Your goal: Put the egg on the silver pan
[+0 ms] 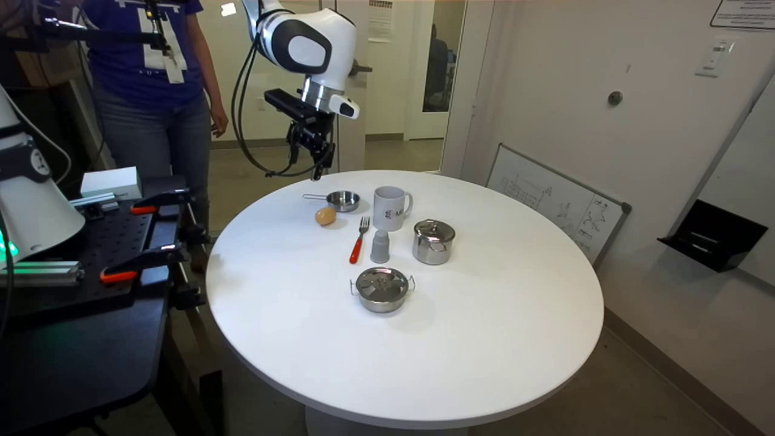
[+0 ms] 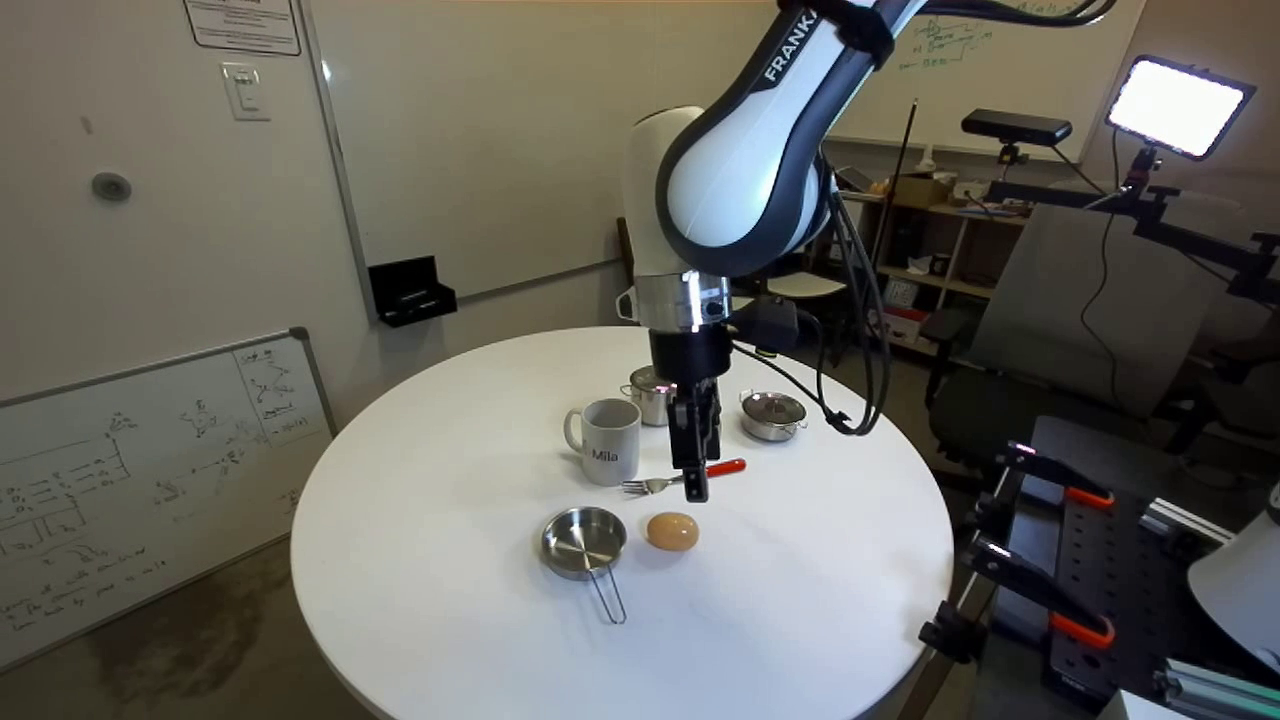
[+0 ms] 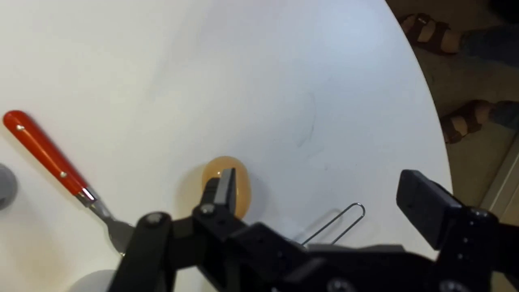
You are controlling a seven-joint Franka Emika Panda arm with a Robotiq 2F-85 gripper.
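Observation:
The orange-tan egg lies on the white table in both exterior views point(image 1: 325, 215) point(image 2: 672, 532). It also shows in the wrist view point(image 3: 243, 188), partly hidden behind one finger. The small silver pan point(image 1: 343, 201) with a wire handle sits beside the egg, apart from it. Its shiny inside is bare in an exterior view point(image 2: 583, 540). In the wrist view only its wire handle point(image 3: 328, 224) shows; the gripper hides the dish. My gripper point(image 3: 318, 178) is wide open and empty. It hangs above the table over the egg and pan area in both exterior views point(image 1: 324, 166) point(image 2: 697, 485).
A fork with a red handle point(image 1: 356, 247), a white mug point(image 1: 389, 209) and a grey shaker-like piece point(image 1: 380, 247) stand or lie near the egg. A lidded silver pot point(image 1: 433, 242) and a lidded two-handled pan point(image 1: 382, 290) are further off. A person point(image 1: 145, 79) stands beyond the table.

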